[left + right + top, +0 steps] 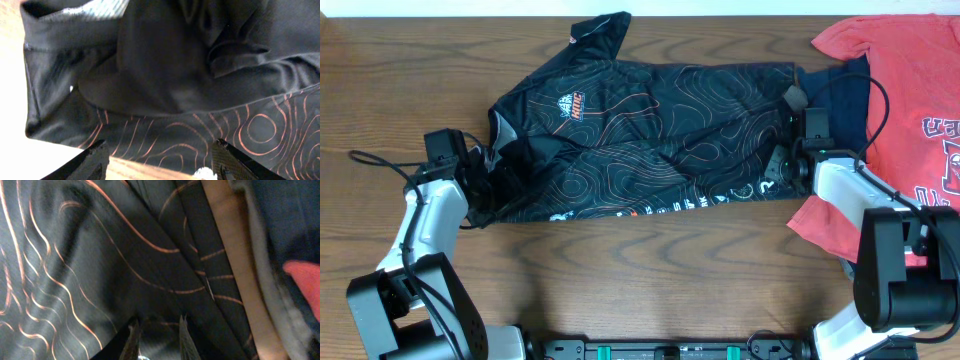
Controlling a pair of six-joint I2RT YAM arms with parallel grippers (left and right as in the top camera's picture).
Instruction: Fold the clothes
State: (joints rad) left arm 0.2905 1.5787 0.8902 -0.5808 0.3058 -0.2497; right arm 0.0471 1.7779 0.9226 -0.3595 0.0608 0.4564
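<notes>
Shirt (660, 130) lies flat across the middle of the table (650, 280), collar at 9 o'clock, hem at 3 o'clock and one sleeve sticking out at 12 o'clock. The left fingers (92, 162) stand wide, with the rumpled shoulder and near sleeve just ahead of them and nothing between them. The right fingers (132, 340) are narrow, low over the hem with black cloth showing in the gap; I cannot tell whether they pinch it.

The step looks like taking the 6 o'clock edge at both ends to fold it toward 12 o'clock. To do that well, the left side should close on the outer shoulder edge, not on the bunched sleeve folds. Both ends should rise together and keep the edge taut so the fold line runs straight.

The wood is smooth, so the thin cloth will likely slide if dragged; lifting is safer. Bare table shows at 6 and 9 o'clock. At 3 o'clock it is crowded: a navy garment (840, 95) touches the hem, with a red shirt (910, 70) beside it. The right grasp must catch only black cloth.
</notes>
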